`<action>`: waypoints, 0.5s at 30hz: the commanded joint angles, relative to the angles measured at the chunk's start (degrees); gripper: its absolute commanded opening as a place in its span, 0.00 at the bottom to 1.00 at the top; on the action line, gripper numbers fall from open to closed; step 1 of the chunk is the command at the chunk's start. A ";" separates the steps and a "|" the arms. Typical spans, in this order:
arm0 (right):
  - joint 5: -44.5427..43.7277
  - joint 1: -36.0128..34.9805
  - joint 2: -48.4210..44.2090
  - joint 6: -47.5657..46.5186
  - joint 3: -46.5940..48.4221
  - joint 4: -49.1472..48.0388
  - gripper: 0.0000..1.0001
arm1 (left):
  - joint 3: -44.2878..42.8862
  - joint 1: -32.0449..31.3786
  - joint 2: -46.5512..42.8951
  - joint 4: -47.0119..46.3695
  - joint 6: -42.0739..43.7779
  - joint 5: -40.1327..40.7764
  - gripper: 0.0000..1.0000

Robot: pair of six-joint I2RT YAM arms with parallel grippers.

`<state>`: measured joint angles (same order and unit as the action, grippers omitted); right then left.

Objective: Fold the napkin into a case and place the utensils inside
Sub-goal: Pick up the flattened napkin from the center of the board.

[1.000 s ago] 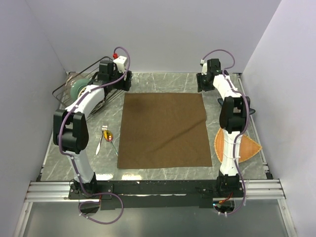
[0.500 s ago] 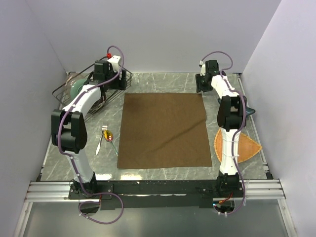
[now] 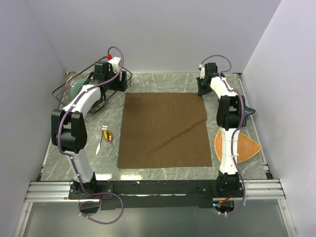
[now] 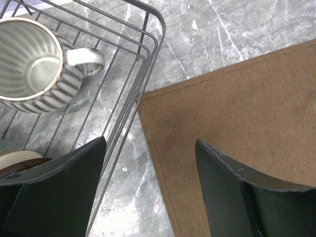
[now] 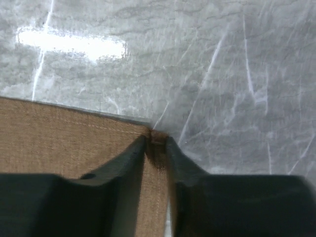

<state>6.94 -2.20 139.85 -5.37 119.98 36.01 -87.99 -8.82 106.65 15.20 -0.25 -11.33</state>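
The right fingers pinch the napkin's far right corner.

Utensils left of napkin

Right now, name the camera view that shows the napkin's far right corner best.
Right wrist view: the corner sits close up, pinched between the right gripper's fingertips. Top external shows the whole napkin, that corner tiny beneath the gripper. Left wrist shows only the far left corner.
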 commanded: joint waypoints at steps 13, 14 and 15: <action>16.70 -8.42 -28.91 -15.44 -21.09 0.46 0.00 | 0.97 5.38 -6.36 5.09 -2.83 -9.83 0.86; 16.88 -9.05 -30.85 -16.77 -23.28 1.60 0.00 | 1.32 6.09 -7.50 5.62 -2.65 -12.11 0.91; 16.97 -9.84 -34.61 -19.91 -28.00 2.13 0.00 | 1.85 7.31 -8.29 5.89 -2.56 -13.26 0.93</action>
<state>20.27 -9.43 116.84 -15.90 99.48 36.93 -87.20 -4.97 103.53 18.87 -1.52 -17.63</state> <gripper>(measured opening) 0.018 0.894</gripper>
